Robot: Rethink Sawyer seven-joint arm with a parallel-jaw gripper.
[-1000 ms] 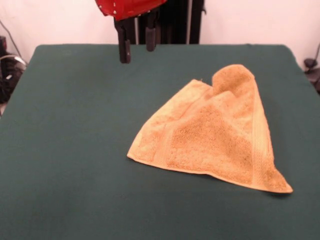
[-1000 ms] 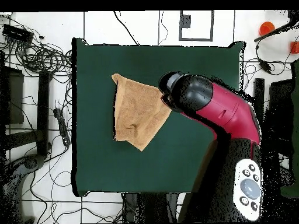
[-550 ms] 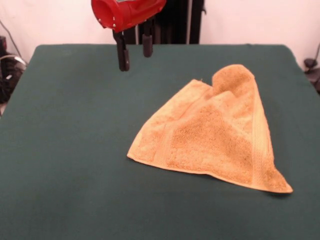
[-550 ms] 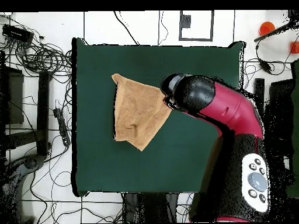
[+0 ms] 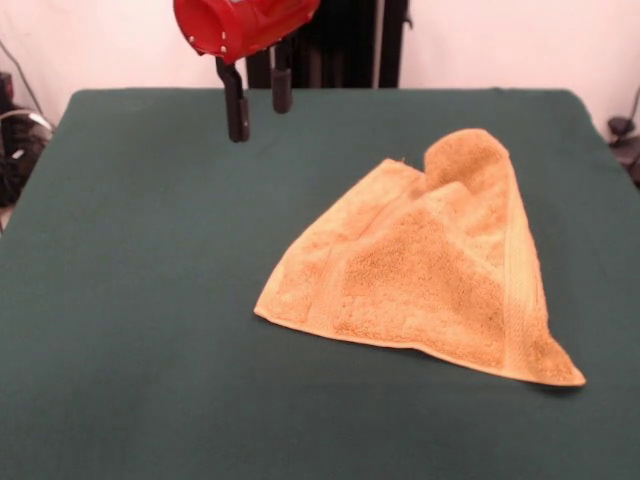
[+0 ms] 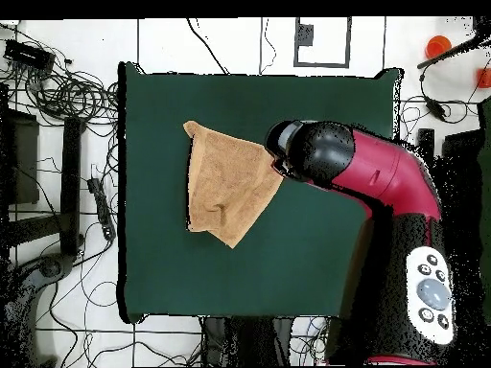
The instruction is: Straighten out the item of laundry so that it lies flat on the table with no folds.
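The item of laundry (image 5: 430, 275) is a golden tan towel, folded over into a rough triangle with a raised hump at its far corner. It lies right of centre on the dark green table (image 5: 140, 300). In the overhead view the towel (image 6: 225, 182) sits left of the arm's red and black head. My gripper (image 5: 258, 112) hangs above the far part of the table, left of the towel and clear of it. Its two black fingers stand apart with nothing between them. In the overhead view the arm's head hides the gripper.
The red arm (image 6: 384, 182) reaches over the table's right part in the overhead view. Cables and dark equipment (image 6: 58, 105) lie on the floor beside the table's left edge there. The table's edges show on all sides.
The gripper has drifted slightly left in the front view and the arm has swung a little. The towel has not moved.
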